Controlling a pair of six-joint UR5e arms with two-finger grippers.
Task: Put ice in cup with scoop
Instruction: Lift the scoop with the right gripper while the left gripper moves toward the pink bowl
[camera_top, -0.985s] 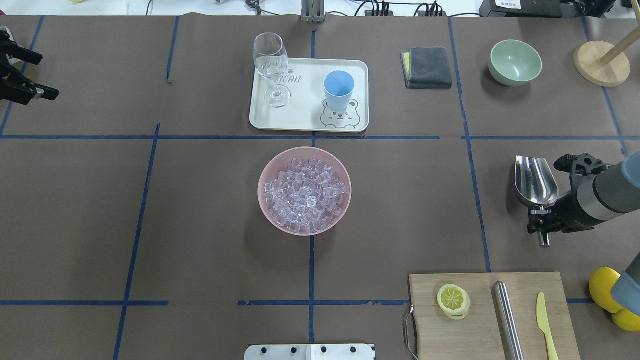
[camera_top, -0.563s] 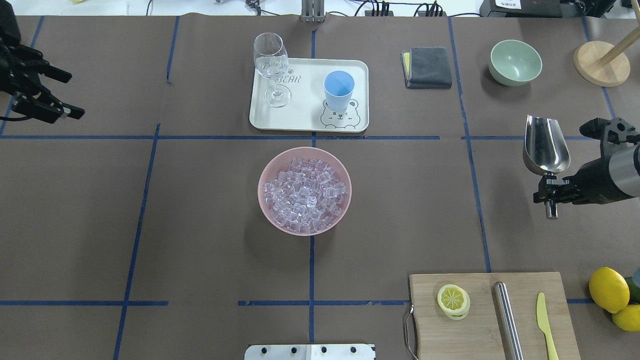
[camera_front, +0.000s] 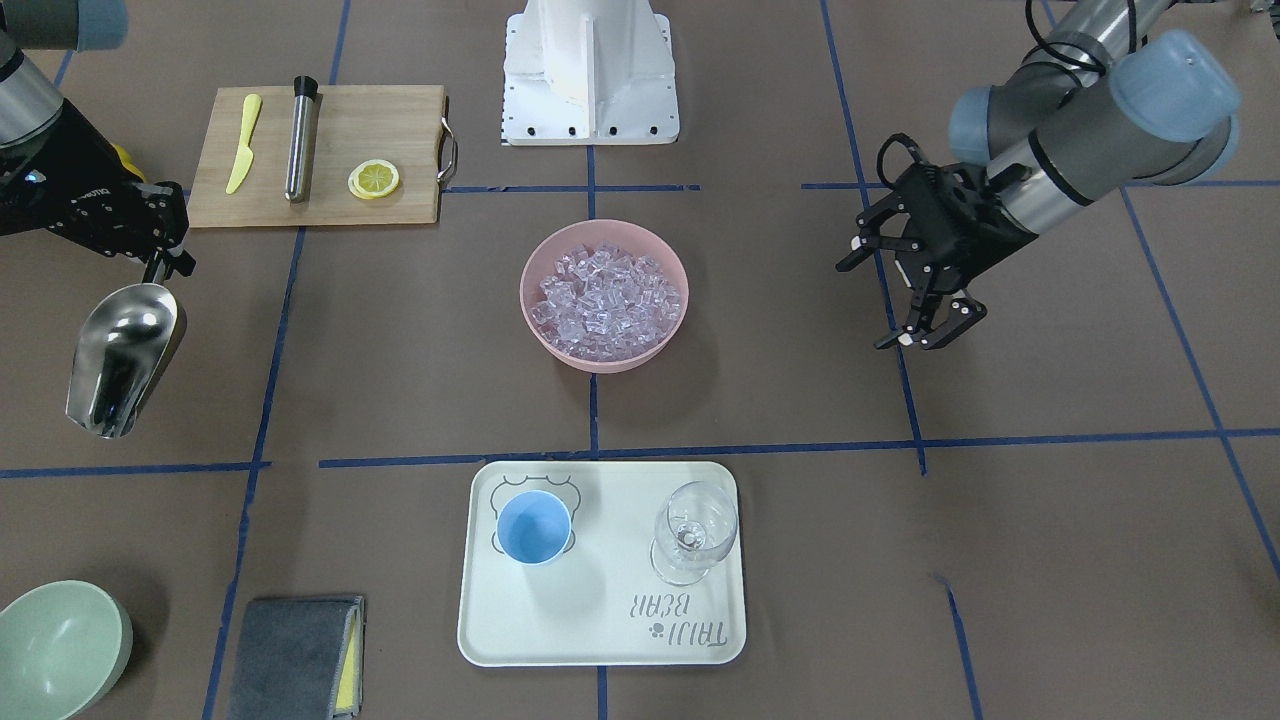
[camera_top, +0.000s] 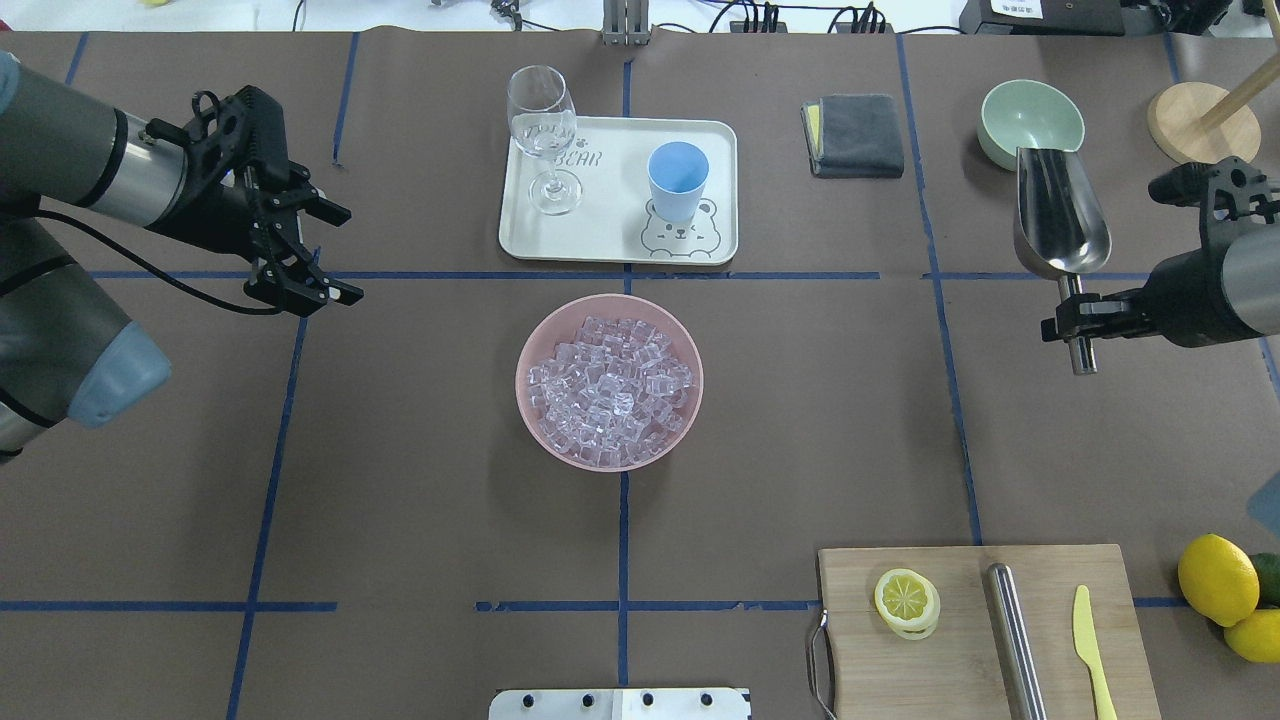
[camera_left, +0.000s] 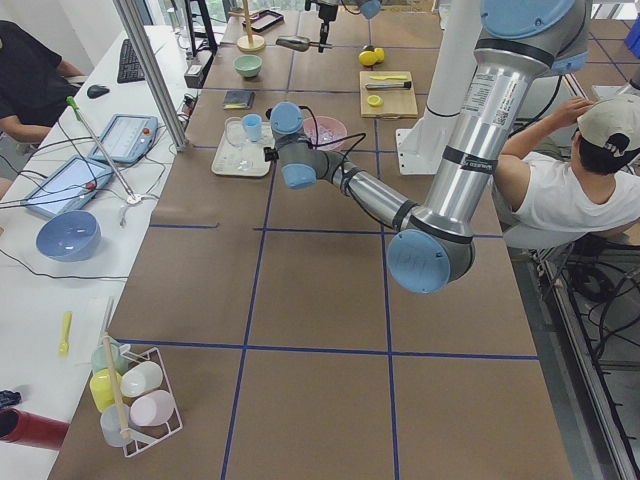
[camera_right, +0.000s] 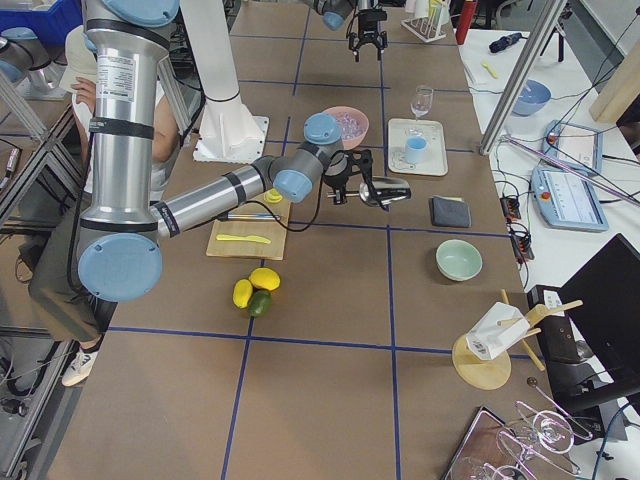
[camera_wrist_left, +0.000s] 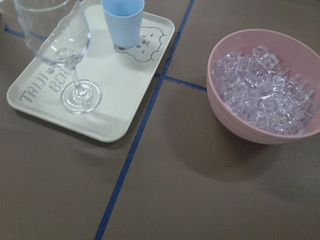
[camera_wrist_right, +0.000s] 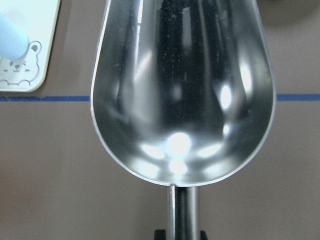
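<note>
Overhead exterior shows the right gripper (camera_top: 1074, 312) clamped on the rod handle of the scoop (camera_top: 1062, 215), which hangs in the air near the right edge of the counter with its mouth pointing toward the far edge. The right wrist-mounted view shows the trough bare and shiny, with nothing in it. The ice (camera_top: 610, 385) is heaped in a pink bowl (camera_top: 521, 385) at the middle of the counter. The cup (camera_top: 677, 180) stands empty on a tray (camera_top: 610, 215) by the middle of the far edge, with a wine glass (camera_top: 543, 130) beside it on the same tray. The left gripper (camera_top: 345, 255) hovers toward the left edge, its fingers spread and holding nothing. The step in hand looks to be carrying the scoop across to the bowl for a first load. To do it well, the arm should probably turn the mouth toward the heap and come in low over the rim nearest the right edge. It should then push into the cubes at a shallow angle and level the trough before lifting. A modest load seems wise, since the cup's mouth is narrower than the trough. The pour is best made from the cup's right-edge side, away from the glass, which would likely tip at a knock.
</note>
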